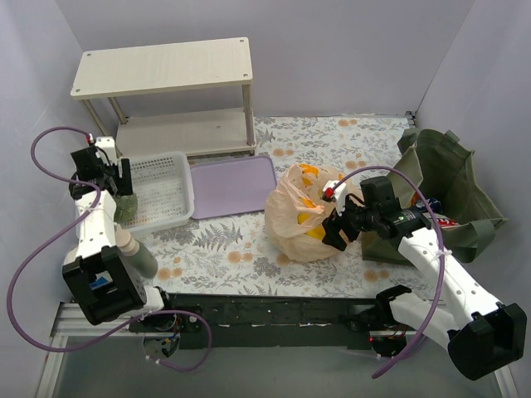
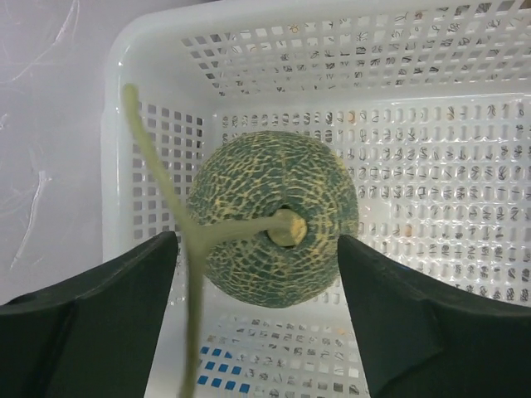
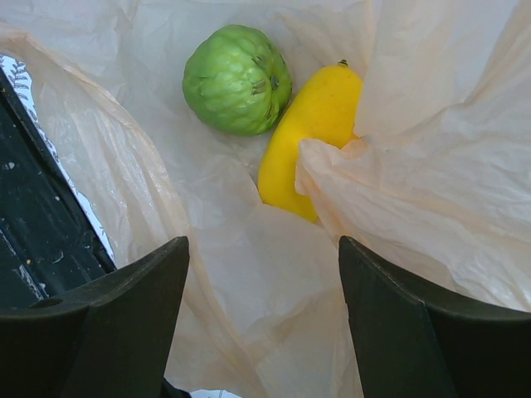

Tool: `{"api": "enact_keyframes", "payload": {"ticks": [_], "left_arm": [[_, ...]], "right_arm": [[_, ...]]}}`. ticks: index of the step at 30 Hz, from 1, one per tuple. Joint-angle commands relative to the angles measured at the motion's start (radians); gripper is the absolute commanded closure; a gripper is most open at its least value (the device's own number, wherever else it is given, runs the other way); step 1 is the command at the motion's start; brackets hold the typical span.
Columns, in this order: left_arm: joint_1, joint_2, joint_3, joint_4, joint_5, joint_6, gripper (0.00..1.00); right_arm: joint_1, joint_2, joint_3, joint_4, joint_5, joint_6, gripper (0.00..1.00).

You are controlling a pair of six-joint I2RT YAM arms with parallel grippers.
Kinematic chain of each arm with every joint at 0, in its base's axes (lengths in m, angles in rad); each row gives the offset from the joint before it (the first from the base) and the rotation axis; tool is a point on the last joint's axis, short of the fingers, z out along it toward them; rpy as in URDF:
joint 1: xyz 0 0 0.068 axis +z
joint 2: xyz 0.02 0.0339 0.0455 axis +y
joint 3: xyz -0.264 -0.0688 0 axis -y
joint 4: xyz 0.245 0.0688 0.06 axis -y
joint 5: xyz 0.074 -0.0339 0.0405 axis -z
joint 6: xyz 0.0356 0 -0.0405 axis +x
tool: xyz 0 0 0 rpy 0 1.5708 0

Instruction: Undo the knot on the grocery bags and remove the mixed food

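Note:
The peach-orange grocery bag (image 1: 292,217) sits mid-table with its mouth open; no knot shows. In the right wrist view the bag (image 3: 415,166) holds a green round fruit (image 3: 236,79) and a yellow oval fruit (image 3: 311,137). My right gripper (image 1: 334,225) is open at the bag's mouth (image 3: 261,249), empty, with plastic between its fingers. The round green melon (image 2: 274,215) with its long stem lies in the white basket (image 2: 431,141). My left gripper (image 2: 257,249) is open just above it, a finger on each side, also seen from the top (image 1: 124,192).
The white basket (image 1: 170,178) stands at the left and a purple tray (image 1: 234,186) lies beside it. A two-tier wooden shelf (image 1: 166,70) stands at the back. An olive-green tote (image 1: 452,178) with a snack packet (image 1: 441,220) inside stands at the right.

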Motion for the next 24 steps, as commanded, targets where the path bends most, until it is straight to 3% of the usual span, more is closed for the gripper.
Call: {"api": "enact_keyframes", "payload": {"ticks": [1, 3, 4, 7, 8, 12, 13, 14, 17, 19, 24], "left_arm": [[0.003, -0.115, 0.069, -0.051, 0.01, -0.05, 0.12], [0.003, -0.126, 0.139, -0.153, 0.071, -0.095, 0.09], [0.001, -0.124, 0.218, -0.194, 0.117, -0.115, 0.02], [0.003, -0.141, 0.323, -0.319, 0.393, -0.12, 0.02], [0.001, -0.144, 0.346, -0.344, 0.594, -0.114, 0.02], [-0.052, -0.141, 0.46, -0.485, 1.079, -0.064, 0.02], [-0.093, -0.143, 0.471, -0.461, 1.087, -0.11, 0.02], [-0.235, -0.147, 0.483, -0.423, 1.064, -0.174, 0.02], [-0.515, -0.152, 0.474, -0.315, 0.926, -0.267, 0.02], [-0.536, -0.129, 0.434, -0.199, 0.944, -0.403, 0.02], [-0.721, -0.003, 0.53, -0.182, 0.886, -0.351, 0.02]], "right_arm": [[-0.008, -0.021, 0.018, 0.02, -0.016, 0.004, 0.2], [-0.008, -0.019, 0.032, 0.021, -0.026, 0.007, 0.2], [-0.01, -0.018, 0.038, 0.021, -0.031, 0.013, 0.2], [-0.011, -0.01, 0.061, 0.026, -0.048, 0.026, 0.2], [-0.011, -0.004, 0.067, 0.026, -0.051, 0.027, 0.2], [-0.013, 0.011, 0.098, 0.032, -0.071, 0.041, 0.2], [-0.013, 0.013, 0.102, 0.034, -0.072, 0.045, 0.2], [-0.014, 0.018, 0.109, 0.038, -0.075, 0.056, 0.21], [-0.013, 0.021, 0.138, 0.044, -0.091, 0.067, 0.21], [-0.014, 0.022, 0.15, 0.046, -0.094, 0.073, 0.21], [-0.014, 0.008, 0.146, 0.037, -0.08, 0.061, 0.21]]}}
